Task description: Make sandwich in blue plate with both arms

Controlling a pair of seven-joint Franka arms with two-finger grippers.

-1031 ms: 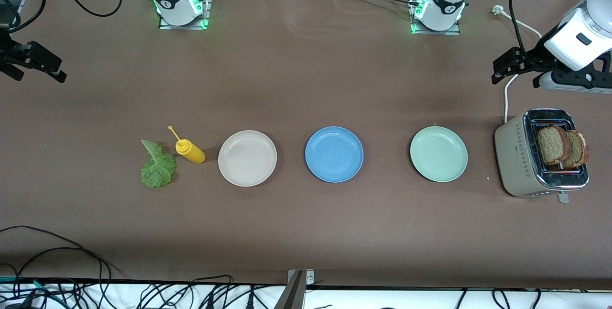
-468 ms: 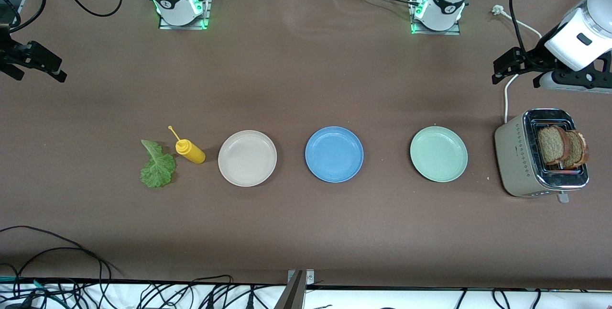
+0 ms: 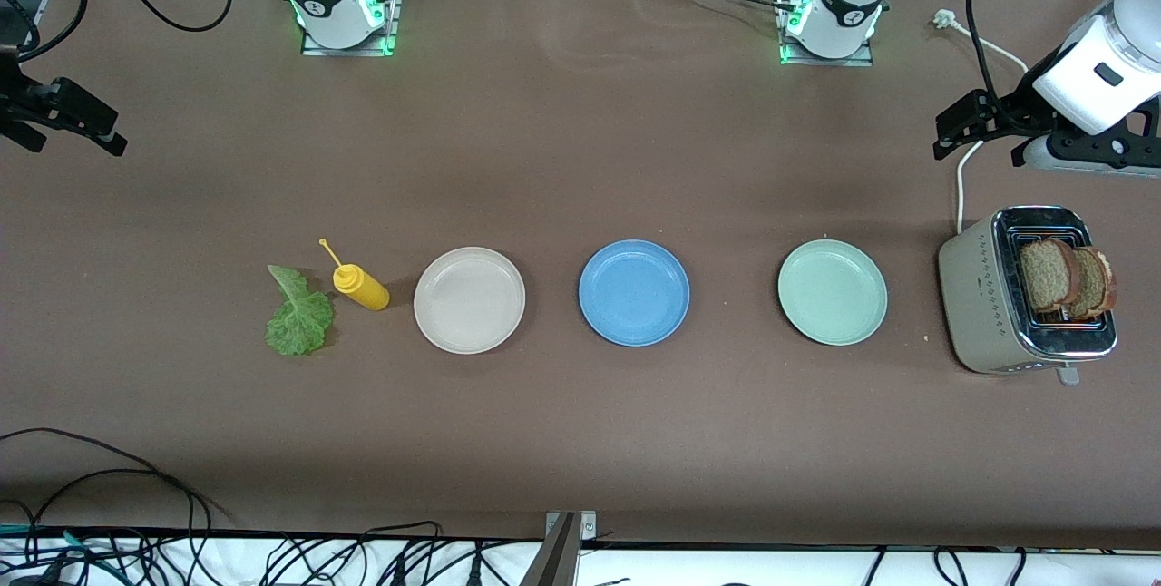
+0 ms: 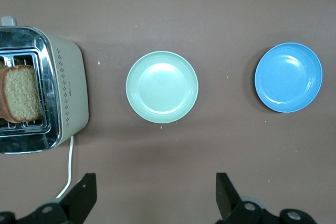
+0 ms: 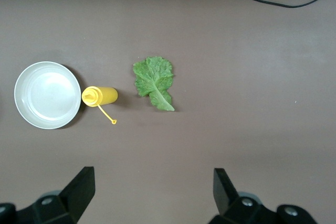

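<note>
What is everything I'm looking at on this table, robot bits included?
lettuce leaf: one, green, flat on the table toward the right arm's end.
squeeze bottle: one, yellow, lying beside the leaf.
beige-white plate: one, beside the bottle, nothing on it.
blue plate: one, middle of the row, nothing on it.
mint-green plate: one, pale green, between the blue plate and the toaster.
toaster: one, beige and chrome, at the left arm's end.
bread slices: two, brown, standing in the toaster.
right gripper: one, black, open, over the table near the leaf.
left gripper: one, black, open, over the table near the toaster.
</note>
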